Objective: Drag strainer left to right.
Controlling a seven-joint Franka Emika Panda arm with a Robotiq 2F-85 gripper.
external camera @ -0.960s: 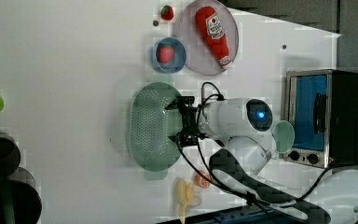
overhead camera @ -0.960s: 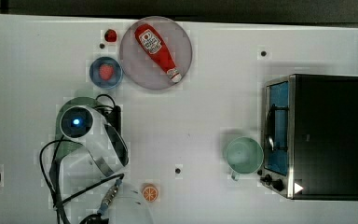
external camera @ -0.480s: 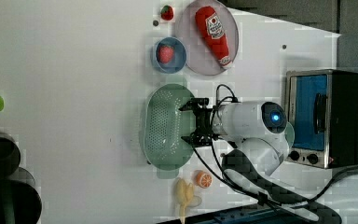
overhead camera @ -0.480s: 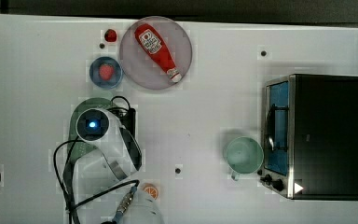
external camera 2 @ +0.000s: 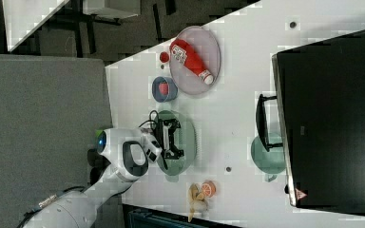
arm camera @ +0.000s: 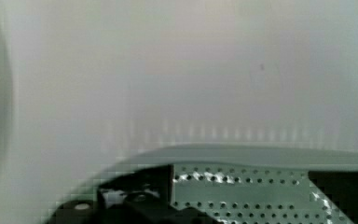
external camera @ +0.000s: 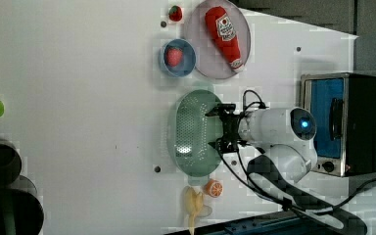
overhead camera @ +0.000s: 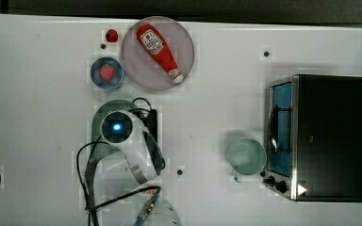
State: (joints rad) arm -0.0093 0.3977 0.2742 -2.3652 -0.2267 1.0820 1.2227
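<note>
The strainer [external camera: 193, 132], a pale green bowl dotted with small holes, lies on the white table [external camera: 78, 98] just below the blue bowl in the left view. My gripper [external camera: 219, 128] stands wide open, its fingers reaching down inside the strainer close to the rim on the left view's right. In the top view the arm covers most of the strainer [overhead camera: 104, 110]. The right view shows the strainer [external camera 2: 187, 140] with the gripper [external camera 2: 172, 138] spread across it. In the wrist view, the holed wall of the strainer [arm camera: 242, 186] lies between the dark fingers.
A blue bowl [overhead camera: 107, 73] with a strawberry and a plate [overhead camera: 179, 37] bearing a ketchup bottle [overhead camera: 159, 47] sit above the strainer in the top view. A mint cup [overhead camera: 246, 157] stands by the toaster oven [overhead camera: 318, 136]. An orange slice [external camera: 214, 187] and a banana [external camera: 193, 203] lie near the arm's base.
The arm and the strainer have slid together toward the top view's right, nearer the cup. The fingers have stayed wide apart inside the bowl.
</note>
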